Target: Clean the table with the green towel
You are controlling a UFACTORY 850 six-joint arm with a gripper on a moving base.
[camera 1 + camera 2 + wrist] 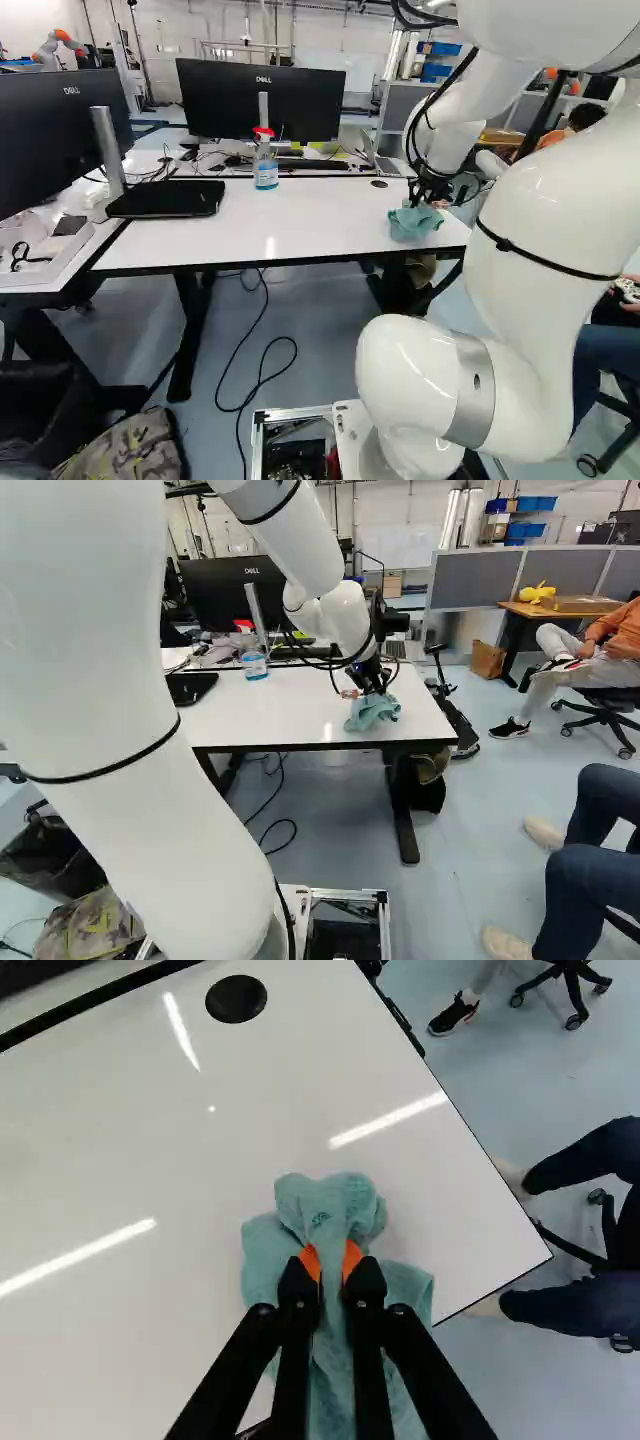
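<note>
White table (pixel 330 220), gray floor, lab behind. Print on both monitors: one behind the table (pixel 250 100), one at the far left of the left base view (pixel 50 140). Spray bottle (pixel 265 170) has a label, too small to make out.

Left base view only: most of the left monitor, another robot (pixel 60 42) in back. Right base view only: yellow item (pixel 537 593) on a wooden desk (pixel 560 608). Only the wrist view gives a clear look at the orange pads (pixel 353 1258).

Green towel (pixel 335 1205) bunched up at the table's front edge, near its right corner. Gripper (pixel 372 684) clenched on it, a fold pinched between the pads. Tabletop under the towel hidden; no cloth hangs over the edge. Rear monitor partly cut off by the arm in the right base view.
</note>
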